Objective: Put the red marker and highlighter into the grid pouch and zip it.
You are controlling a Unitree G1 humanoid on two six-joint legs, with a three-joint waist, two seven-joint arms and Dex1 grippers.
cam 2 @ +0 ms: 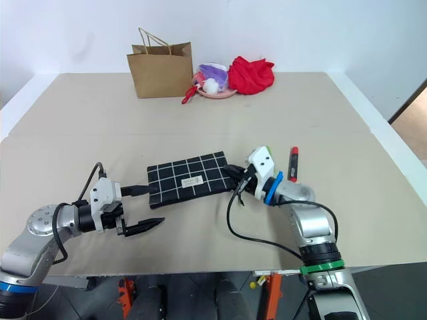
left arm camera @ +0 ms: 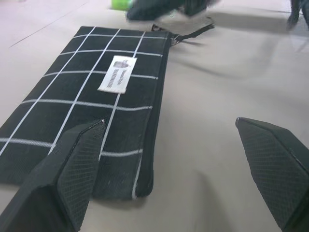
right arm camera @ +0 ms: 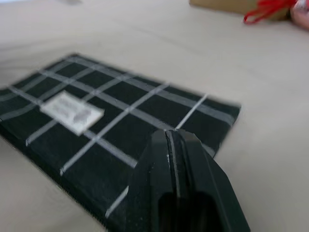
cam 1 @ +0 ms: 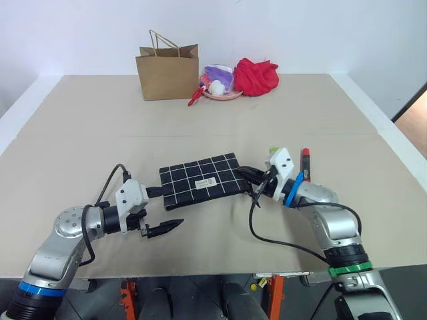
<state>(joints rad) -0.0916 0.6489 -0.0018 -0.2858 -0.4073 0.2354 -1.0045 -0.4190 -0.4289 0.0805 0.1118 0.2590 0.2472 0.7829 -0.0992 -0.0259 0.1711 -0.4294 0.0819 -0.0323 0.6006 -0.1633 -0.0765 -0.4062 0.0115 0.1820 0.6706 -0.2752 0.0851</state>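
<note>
- Grid pouch (cam 1: pixel 201 181) lies flat mid-table, nearer the front edge; red marker (cam 1: pixel 305 162) and highlighter (cam 1: pixel 273 151) lie beyond the pouch's right end, outside it.
- Right gripper (cam 1: pixel 245 175) is pinched closed at the pouch's right end, probably on the zipper pull; unclear.
- Left gripper (cam 1: pixel 158 211) is spread wide, empty, at the left end.
- Step: opening the pouch. Next: left pins the fabric, right draws the zip.

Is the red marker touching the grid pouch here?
Apart. In the right eye view, the red marker lies on the table well off the grid pouch, with the right arm and bare table between them.
</note>
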